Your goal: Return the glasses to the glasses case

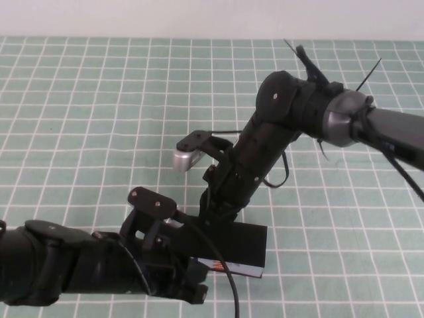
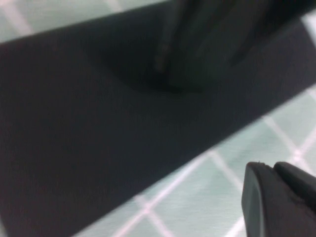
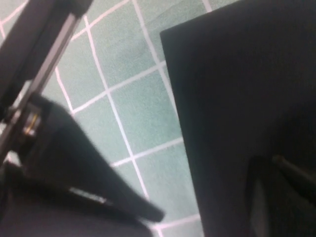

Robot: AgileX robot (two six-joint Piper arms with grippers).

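Glasses case [image 1: 238,245]: closed, flat on tabletop [image 1: 99,119]; rigid, light, slick lid, best taken by its edges.
Glasses: unseen, presumably inside.
Right gripper [image 1: 215,218]: together, pressing lid.
Left gripper [image 1: 189,288]: beside case, together.

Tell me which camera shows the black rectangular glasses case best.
The high view: the black rectangular glasses case lies there with its white printed front edge visible, the right gripper pressing down on it and the left gripper beside it. Both wrist views show only part of the case, as a black slab.

Glasses case [image 1: 245,246] half hidden behind arms
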